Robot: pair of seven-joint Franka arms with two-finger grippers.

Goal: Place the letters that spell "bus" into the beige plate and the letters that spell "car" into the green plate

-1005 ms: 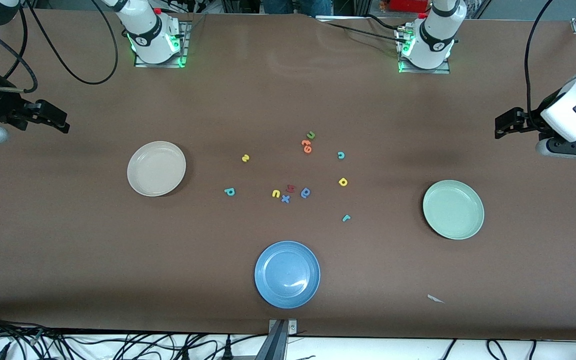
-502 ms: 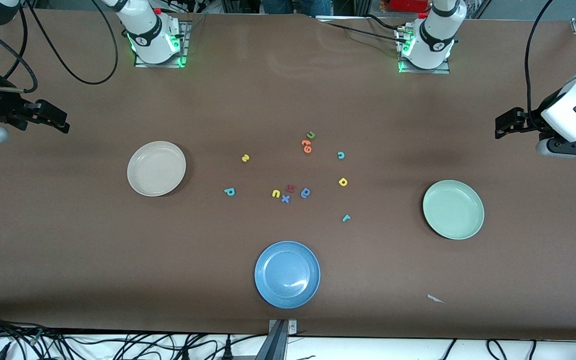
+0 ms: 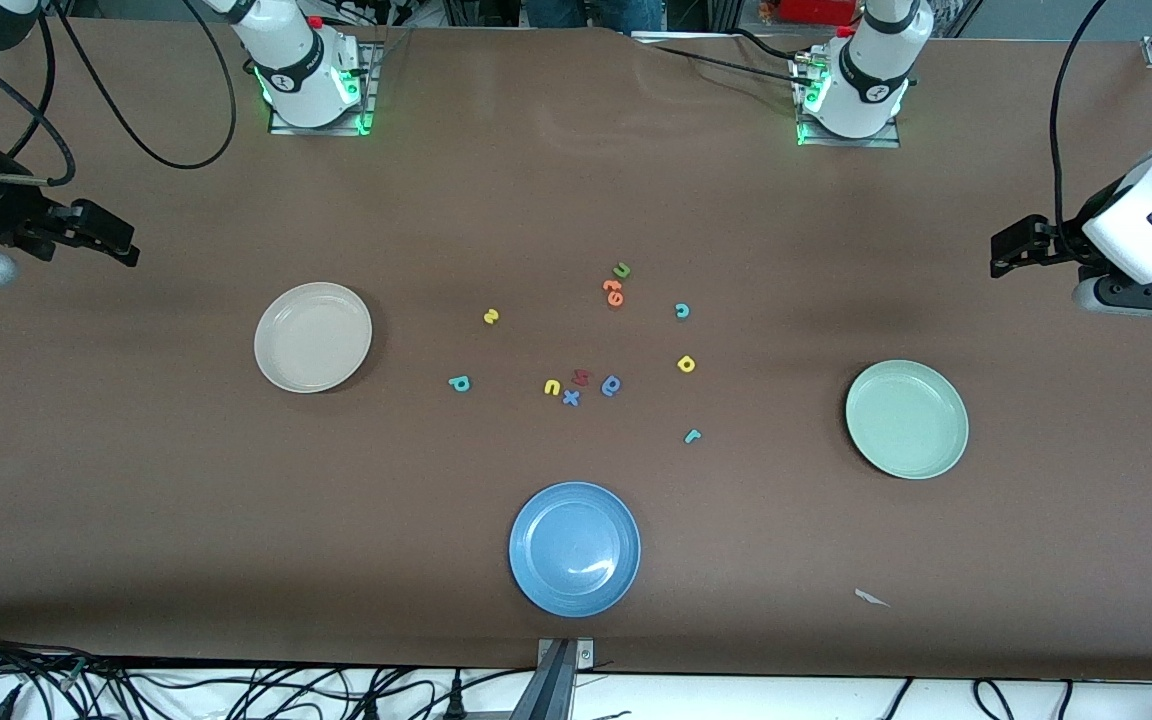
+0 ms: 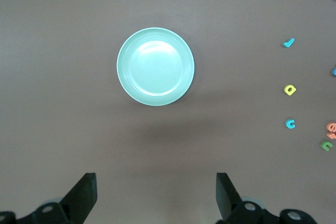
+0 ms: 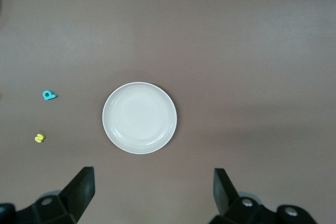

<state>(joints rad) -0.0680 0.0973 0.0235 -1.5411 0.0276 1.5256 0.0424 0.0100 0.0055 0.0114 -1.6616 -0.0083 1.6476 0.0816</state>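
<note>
Overhead, a brown surface [image 3: 136,480] carries everything. Going from the right arm's end: the right end effector [image 3: 121,243] hangs wide open, holding nothing; the beige plate [image 3: 313,337] lies bare; the teal b [image 3: 459,382], yellow s [image 3: 491,316] and yellow u [image 3: 552,387] lie mid-surface, then the teal c [image 3: 682,311], yellow a [image 3: 686,364] and teal r [image 3: 693,435]; the green plate [image 3: 906,419] lies bare; the left end effector [image 3: 1008,250] waits open and unladen.

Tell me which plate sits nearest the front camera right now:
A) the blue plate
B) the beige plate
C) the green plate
A: the blue plate lies lowest in the front view, below the scattered letters, while the beige plate and the green plate sit higher up, toward the two ends of the table.
</note>
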